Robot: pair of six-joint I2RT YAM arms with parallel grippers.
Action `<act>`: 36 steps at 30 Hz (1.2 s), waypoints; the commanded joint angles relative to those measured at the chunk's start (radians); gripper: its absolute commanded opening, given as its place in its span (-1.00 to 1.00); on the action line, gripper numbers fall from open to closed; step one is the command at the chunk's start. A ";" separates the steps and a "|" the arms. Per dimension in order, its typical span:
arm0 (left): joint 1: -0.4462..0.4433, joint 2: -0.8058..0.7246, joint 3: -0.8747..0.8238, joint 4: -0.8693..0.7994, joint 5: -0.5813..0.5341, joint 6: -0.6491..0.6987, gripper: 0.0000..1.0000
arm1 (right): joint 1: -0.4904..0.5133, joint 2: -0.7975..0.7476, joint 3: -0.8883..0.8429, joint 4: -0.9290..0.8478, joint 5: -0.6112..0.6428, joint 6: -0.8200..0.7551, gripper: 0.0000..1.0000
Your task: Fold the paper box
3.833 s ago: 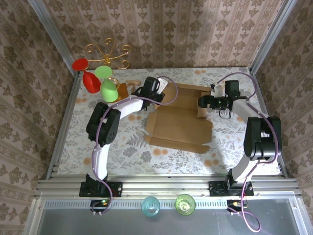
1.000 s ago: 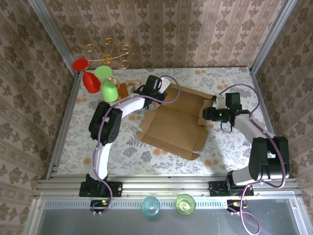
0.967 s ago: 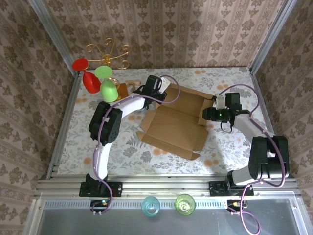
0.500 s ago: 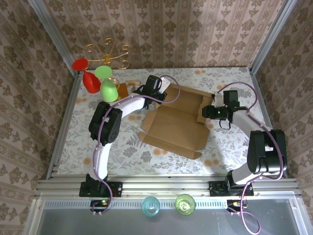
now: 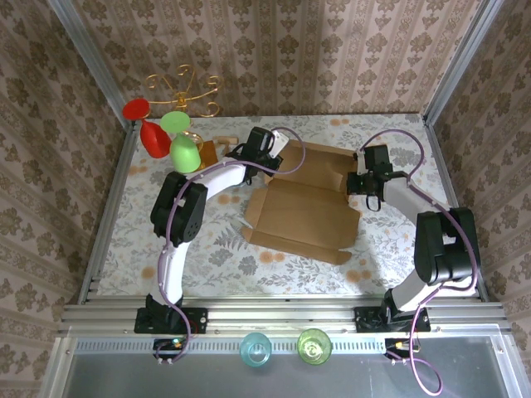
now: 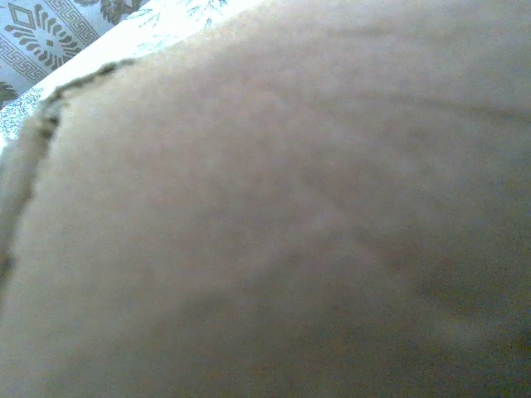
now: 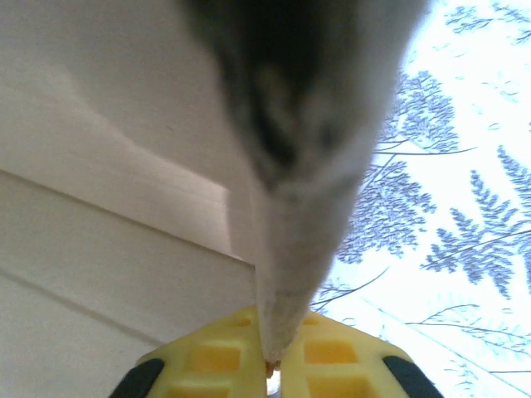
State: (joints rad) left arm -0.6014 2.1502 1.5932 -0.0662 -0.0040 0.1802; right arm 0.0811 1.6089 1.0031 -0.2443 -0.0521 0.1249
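Two arms meet at the box [image 5: 303, 211], lying opened out just right of the tabletop's centre; goblets [image 5: 184, 152] on a stand [image 5: 184, 87] occupy the far left corner, with a board [image 5: 209, 152] just beside the left wrist. Left gripper [image 5: 268, 152], arm stretched toward the far edge, is closed at the box's far left flap, grasp uncertain; right gripper [image 5: 353, 183], reaching in from the right edge, pinches the right flap between yellow fingers [image 7: 211, 358].
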 commanded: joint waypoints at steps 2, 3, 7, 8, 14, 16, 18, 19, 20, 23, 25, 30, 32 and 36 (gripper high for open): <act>-0.017 0.048 0.007 -0.070 0.016 0.042 -1.00 | 0.023 0.032 0.016 -0.038 0.084 0.005 -0.94; -0.017 0.048 0.008 -0.071 0.016 0.042 -1.00 | 0.025 0.026 0.009 -0.035 0.092 0.007 -0.99; -0.017 0.051 0.010 -0.072 0.017 0.040 -1.00 | 0.040 0.018 -0.001 -0.040 0.156 0.008 -1.00; -0.017 0.051 0.013 -0.072 0.018 0.040 -1.00 | 0.043 0.021 -0.003 -0.041 0.169 0.009 -1.00; -0.018 0.055 0.022 -0.080 0.016 0.037 -1.00 | 0.058 0.051 0.032 -0.089 0.275 0.034 -1.00; -0.017 0.056 0.025 -0.086 0.009 0.035 -1.00 | 0.062 0.067 0.065 -0.124 0.312 0.062 -1.00; -0.020 0.056 0.027 -0.087 0.004 0.029 -1.00 | 0.076 0.082 0.091 -0.152 0.368 0.095 -1.00; -0.021 0.057 0.028 -0.090 0.001 0.025 -1.00 | 0.087 0.096 0.111 -0.182 0.407 0.115 -1.00; -0.021 0.057 0.032 -0.095 -0.003 0.020 -1.00 | 0.095 0.111 0.130 -0.209 0.442 0.136 -1.00; -0.027 0.057 0.039 -0.106 -0.019 0.006 -1.00 | 0.112 0.141 0.164 -0.270 0.509 0.200 -1.00; -0.032 0.056 0.039 -0.108 -0.024 0.001 -1.00 | 0.123 0.151 0.179 -0.287 0.542 0.230 -1.00; -0.038 0.054 0.031 -0.109 -0.017 0.004 -1.00 | 0.120 0.143 0.161 -0.238 0.500 0.195 -1.00; -0.038 0.053 0.028 -0.109 -0.014 0.007 -1.00 | 0.113 0.149 0.169 -0.227 0.476 0.176 -1.00; -0.037 0.054 0.026 -0.110 -0.008 0.015 -1.00 | 0.090 0.151 0.170 -0.173 0.387 0.140 -0.87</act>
State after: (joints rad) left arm -0.6277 2.1674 1.6238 -0.0834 -0.0189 0.1574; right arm 0.1932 1.7302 1.1717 -0.4221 0.3756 0.2932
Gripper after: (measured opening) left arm 0.103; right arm 0.063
